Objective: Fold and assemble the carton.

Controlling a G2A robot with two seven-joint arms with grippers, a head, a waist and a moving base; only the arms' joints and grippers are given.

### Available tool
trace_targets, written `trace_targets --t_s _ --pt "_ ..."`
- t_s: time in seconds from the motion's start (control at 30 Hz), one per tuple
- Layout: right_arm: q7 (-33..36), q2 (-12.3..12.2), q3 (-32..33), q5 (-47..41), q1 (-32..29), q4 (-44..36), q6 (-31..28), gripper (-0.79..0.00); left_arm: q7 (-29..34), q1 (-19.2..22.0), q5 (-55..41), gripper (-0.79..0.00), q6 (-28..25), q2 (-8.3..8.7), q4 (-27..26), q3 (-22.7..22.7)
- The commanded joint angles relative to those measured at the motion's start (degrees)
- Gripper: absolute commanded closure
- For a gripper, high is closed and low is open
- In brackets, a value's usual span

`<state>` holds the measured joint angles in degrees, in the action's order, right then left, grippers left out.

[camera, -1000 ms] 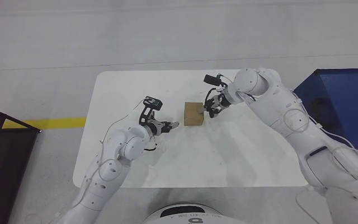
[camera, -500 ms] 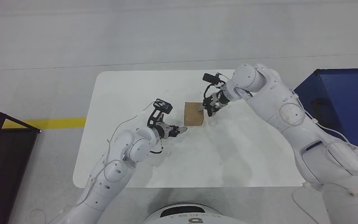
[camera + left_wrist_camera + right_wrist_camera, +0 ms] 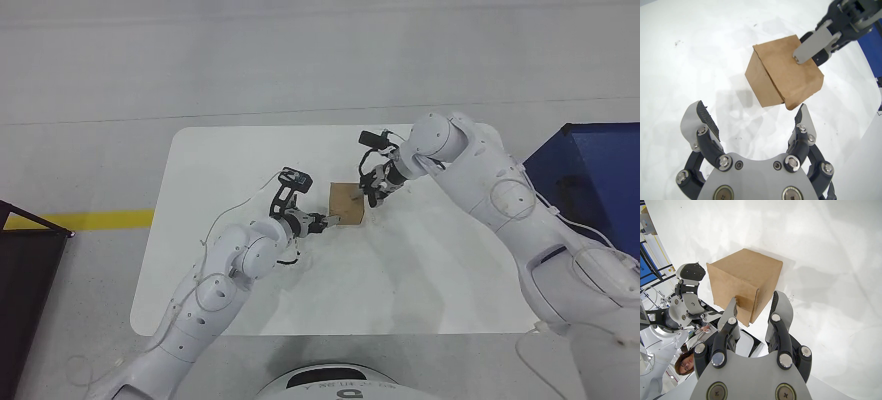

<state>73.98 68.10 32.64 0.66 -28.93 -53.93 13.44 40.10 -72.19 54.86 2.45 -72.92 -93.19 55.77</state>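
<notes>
When you look down from the top, you see the carton (image 3: 346,203) sitting on the white table (image 3: 220,260). It is near the middle, a bit toward the far edge. It is a small brown box, folded up into a cube shape, and it sits between the two arms.

Your left gripper (image 3: 316,222) is just beside the carton, on the side toward the robot's left. Its two fingers are spread wide and they hold nothing. From the left wrist view, one fingertip (image 3: 800,115) is very close to a low corner of the carton, where a bit of flap pokes out. You cannot tell if it touches. The other fingertip is well off to the side, over bare table. On the face turned to this gripper you can see a slit where two card edges meet.

Your right gripper (image 3: 372,192) is at the other side of the carton. Its fingers are apart too, not squeezed tight, and a corner of the carton sits between them. One finger (image 3: 731,310) presses on the card, right at a darker patch by a flap edge. The other finger is just beside the carton's side wall, with a thin gap showing. From the left wrist view, that light finger lies on the carton's upper face.

A big blue bin (image 3: 590,165) stands off the table's edge, near the right arm.
</notes>
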Motion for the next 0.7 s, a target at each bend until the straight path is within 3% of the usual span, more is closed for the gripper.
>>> trace_targets --t_s 0.0,0.1,0.13,0.4,0.53,0.67 --pt "0.21 0.14 0.24 -0.57 0.11 0.45 -0.39 -0.391 -0.63 0.42 -0.06 -0.785 0.59 -0.21 0.42 -0.51" --pt "0.02 0.24 2.0 -3.91 0.23 1.84 -2.52 -0.52 -0.96 0.84 -0.12 -0.785 0.92 -0.44 0.9 -1.07" --pt "0.16 0.23 2.63 -5.02 0.32 2.55 -3.35 -0.523 -1.0 0.93 -0.13 -0.785 0.98 -0.49 1.0 -1.16" --pt "-5.34 0.91 6.14 -11.18 0.78 7.68 -4.97 -0.474 -1.09 0.94 0.17 -0.785 0.99 -0.61 1.35 -1.12" --pt "-10.86 2.19 5.14 -10.29 1.46 9.28 -0.54 -0.437 -1.17 0.54 0.39 -0.785 0.84 -0.57 0.98 -0.84" --pt "-11.29 3.37 2.76 -7.11 2.35 10.12 2.54 -0.419 -1.26 -0.19 0.75 -0.785 0.56 -0.42 0.18 -0.26"
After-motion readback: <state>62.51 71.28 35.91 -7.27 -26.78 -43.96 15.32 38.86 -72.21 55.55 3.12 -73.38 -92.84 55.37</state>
